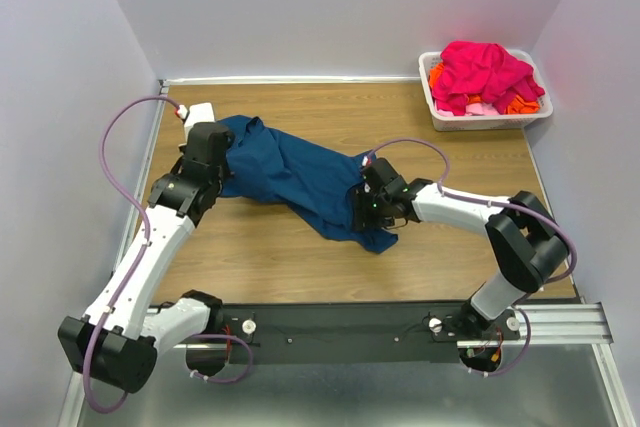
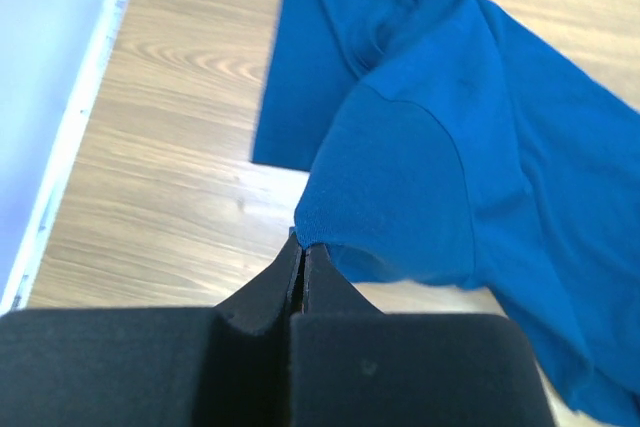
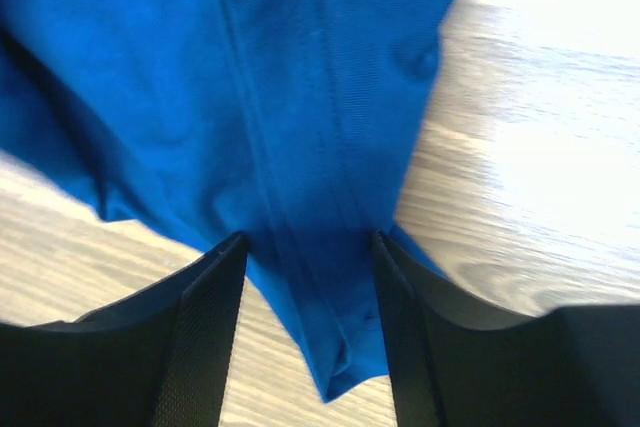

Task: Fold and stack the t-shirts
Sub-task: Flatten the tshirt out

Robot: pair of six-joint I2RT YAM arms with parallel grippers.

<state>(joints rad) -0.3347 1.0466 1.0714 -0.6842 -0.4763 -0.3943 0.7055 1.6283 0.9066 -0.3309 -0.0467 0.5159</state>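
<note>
In the overhead view, the blue shirt (image 1: 290, 172) lies crumpled and drawn into a slanting band across the table (image 1: 460, 177), from the upper left toward the lower middle of the frame. The left gripper (image 1: 222, 159) sits at the band's upper-left end and the right gripper (image 1: 362, 209) at its lower end. In the upper right corner a basket (image 1: 432, 107) holds a pink shirt (image 1: 485, 72) heaped over some orange cloth (image 1: 520, 104), well apart from both arms. In the left wrist view, that gripper's fingers (image 2: 262, 297) are clenched together at the bottom middle of the frame, pinching an edge of the blue cloth, which rises from the wood and spreads toward the upper right. In the right wrist view, the two fingers (image 3: 205, 337) stand apart at the bottom of the frame. A seamed fold of the shirt runs down between them with wood showing on either side of its tip, so this gripper looks released, set around the cloth and not pressing on it. The step in hand appears to be spreading the first shirt flat, and no fold has been made yet. The next move likely calls for the right fingers to close on that seam, and then for both arms to draw apart and lay the cloth smooth.
</note>
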